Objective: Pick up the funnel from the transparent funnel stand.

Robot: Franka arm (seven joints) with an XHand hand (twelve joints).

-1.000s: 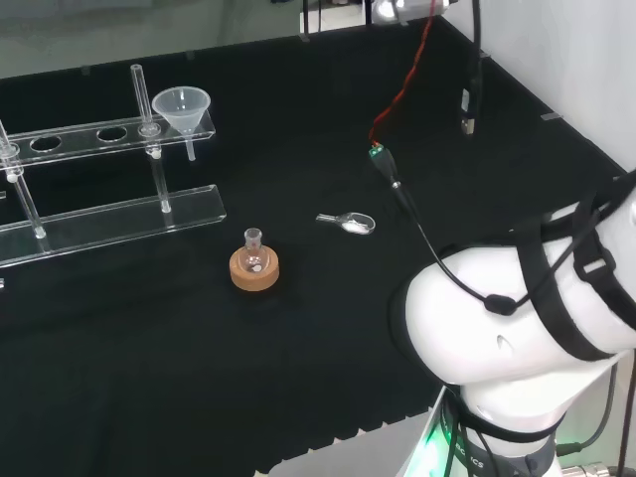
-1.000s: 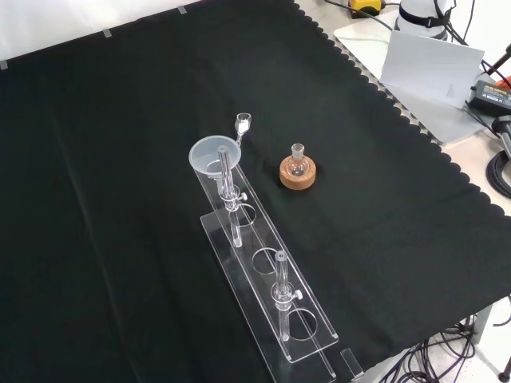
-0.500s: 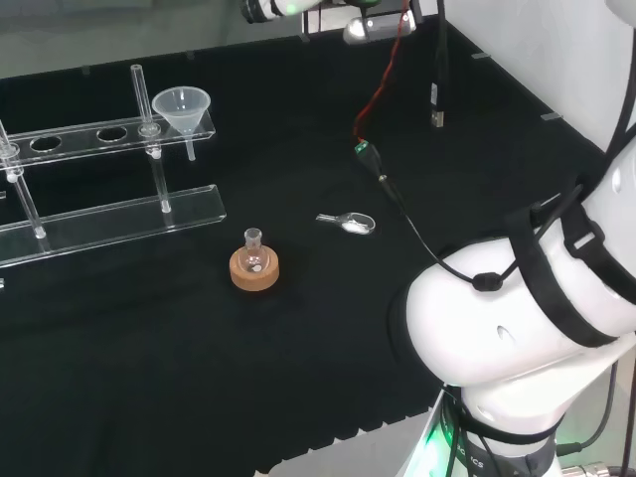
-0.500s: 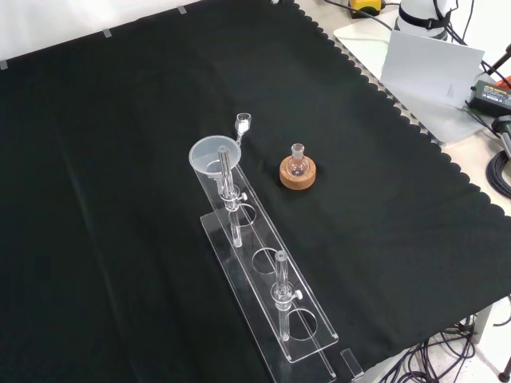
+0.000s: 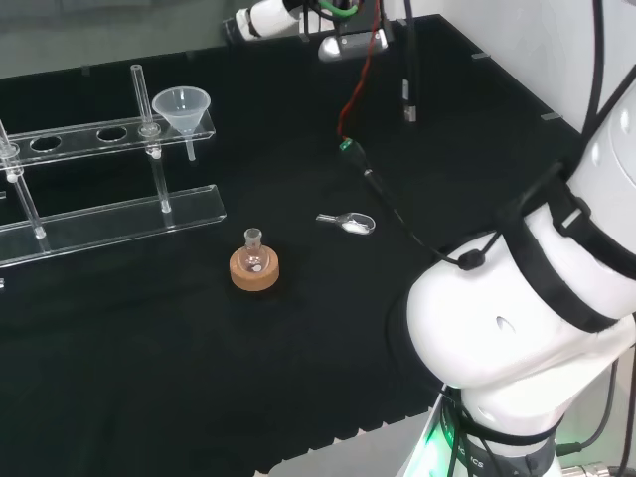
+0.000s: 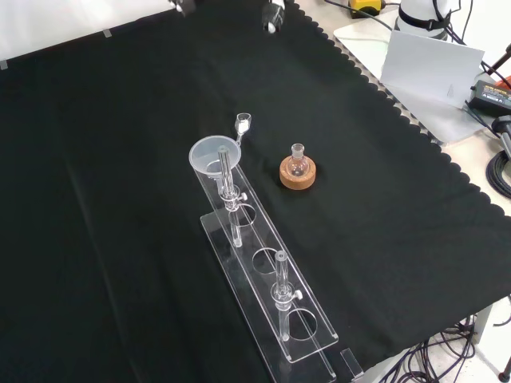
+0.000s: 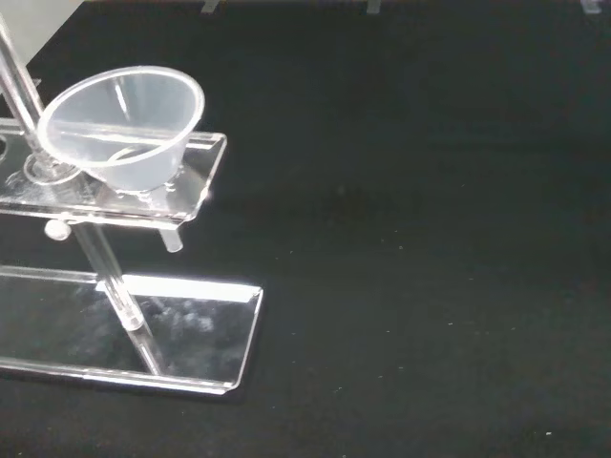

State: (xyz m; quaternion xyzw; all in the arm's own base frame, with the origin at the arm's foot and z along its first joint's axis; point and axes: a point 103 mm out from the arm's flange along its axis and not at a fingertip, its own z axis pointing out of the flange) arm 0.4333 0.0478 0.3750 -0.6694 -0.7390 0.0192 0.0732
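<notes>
The clear plastic funnel (image 5: 182, 107) sits in the end hole of the transparent funnel stand (image 5: 109, 214), at that stand's right end in the head view. From the front, the funnel (image 6: 213, 154) is at the far end of the stand (image 6: 271, 279). The wrist view has the funnel (image 7: 124, 122) close, upright in the stand's upper shelf (image 7: 196, 181). My hand (image 5: 264, 17) hangs high at the head view's top edge, well to the right of the funnel and apart from it. A small part of the hand (image 6: 272, 17) pokes in at the front view's top edge.
A small round flask (image 5: 254, 248) stands on a cork ring (image 5: 254, 272) near the stand. A small clear scoop (image 5: 348, 223) lies on the cloth beyond it. A cable with a red wire (image 5: 370, 179) dangles from the arm. The cloth's scalloped edge (image 6: 399, 112) runs along the front view's right.
The arm has swung left in the head view, bringing the hand in at the top edge, nearer the funnel. Funnel, stand, flask and scoop have not moved.
</notes>
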